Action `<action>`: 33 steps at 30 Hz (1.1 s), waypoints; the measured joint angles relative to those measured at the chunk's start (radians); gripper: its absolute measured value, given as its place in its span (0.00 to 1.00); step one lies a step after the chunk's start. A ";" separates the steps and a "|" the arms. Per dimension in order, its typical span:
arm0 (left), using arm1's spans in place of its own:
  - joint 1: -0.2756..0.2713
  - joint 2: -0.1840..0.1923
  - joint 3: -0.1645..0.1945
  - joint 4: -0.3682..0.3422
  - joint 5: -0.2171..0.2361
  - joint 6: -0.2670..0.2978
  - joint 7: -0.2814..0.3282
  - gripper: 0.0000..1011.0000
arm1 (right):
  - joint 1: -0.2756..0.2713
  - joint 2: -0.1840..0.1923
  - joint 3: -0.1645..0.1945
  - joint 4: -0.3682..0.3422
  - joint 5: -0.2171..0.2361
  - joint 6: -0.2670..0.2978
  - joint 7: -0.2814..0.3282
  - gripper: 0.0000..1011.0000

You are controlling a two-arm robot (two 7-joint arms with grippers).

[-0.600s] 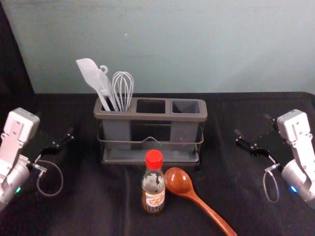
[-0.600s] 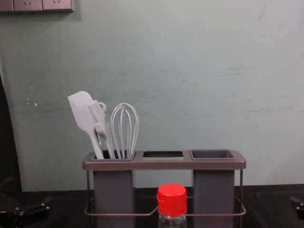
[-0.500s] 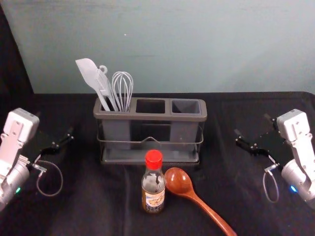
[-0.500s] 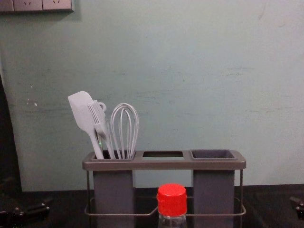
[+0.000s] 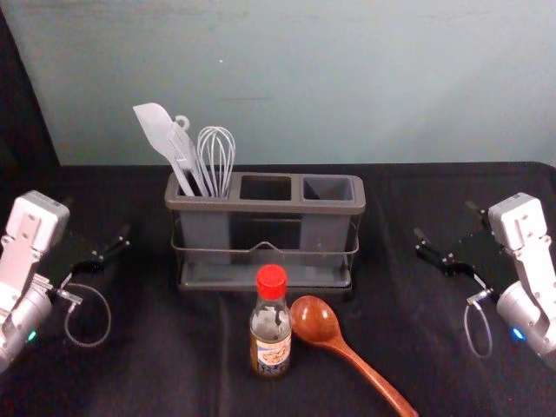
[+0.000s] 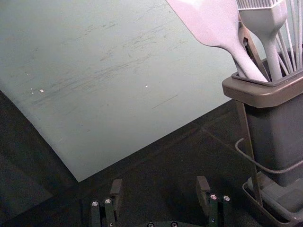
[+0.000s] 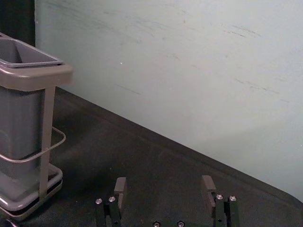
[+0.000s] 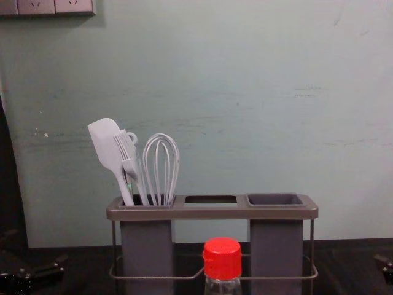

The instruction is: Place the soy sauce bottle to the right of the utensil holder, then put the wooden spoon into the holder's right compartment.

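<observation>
The soy sauce bottle, red-capped, stands upright in front of the grey utensil holder. Touching or nearly touching its right side is the bowl of the wooden spoon, whose handle runs toward the front right. The holder's right compartment is empty. My left gripper is off to the holder's left; in the left wrist view the left gripper is open with nothing between its fingers. To the holder's right is my right gripper; in the right wrist view the right gripper is open and empty too.
A white spatula, a brush and a whisk rise from the holder's left compartment. Behind the black-covered table stands a pale green wall. Dark cloth bounds the back left.
</observation>
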 joint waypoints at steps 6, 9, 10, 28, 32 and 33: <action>0.000 0.000 0.000 0.000 0.000 0.000 0.000 1.00 | 0.000 0.000 0.000 0.000 0.000 0.000 0.000 0.99; 0.000 0.000 0.000 0.000 0.000 0.000 0.000 1.00 | 0.000 0.000 0.000 0.000 0.000 0.000 0.000 0.99; 0.000 0.000 0.000 0.000 0.000 0.000 0.000 1.00 | 0.000 0.000 0.000 0.000 0.000 0.000 0.000 0.99; 0.000 0.000 0.000 0.000 0.000 0.000 0.000 1.00 | -0.006 0.002 0.003 -0.009 -0.012 -0.011 0.000 0.99; 0.000 0.000 0.000 0.000 0.000 0.000 0.000 1.00 | -0.045 0.015 0.032 -0.056 -0.013 -0.044 -0.001 0.99; 0.000 0.000 0.000 0.000 0.000 0.000 0.000 1.00 | -0.053 0.018 0.039 -0.068 -0.010 -0.046 -0.001 0.99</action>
